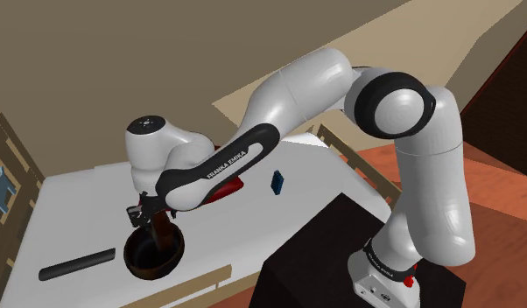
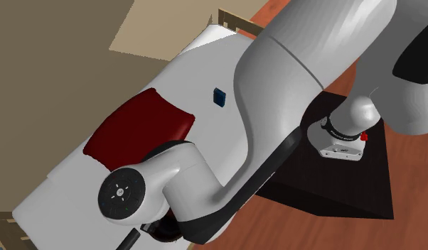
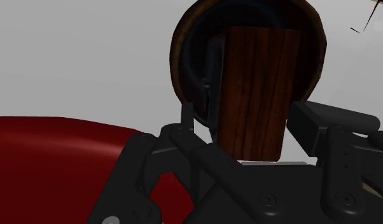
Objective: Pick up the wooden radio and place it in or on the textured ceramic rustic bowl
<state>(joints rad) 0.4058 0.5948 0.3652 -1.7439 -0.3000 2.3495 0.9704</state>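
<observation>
The wooden radio (image 3: 257, 89), a brown wood-grain block with a dark side, stands on end between my gripper's (image 3: 247, 114) fingers. The left finger (image 3: 189, 118) sits close by its dark side and the right finger (image 3: 311, 118) presses its other side. The radio's far end reaches into the bowl (image 3: 179, 57), which is dark with a brown rim. In the shoulder view the gripper (image 1: 148, 217) hangs right over the bowl (image 1: 152, 261) near the white table's front edge, and the radio (image 1: 164, 229) dips into it.
A dark red cushion (image 2: 138, 131) lies on the white table (image 1: 78, 206) behind the arm. A small blue object (image 1: 277, 181) stands farther back. A long black bar (image 1: 78, 262) lies to the left of the bowl in the shoulder view. Wooden chair backs flank the table.
</observation>
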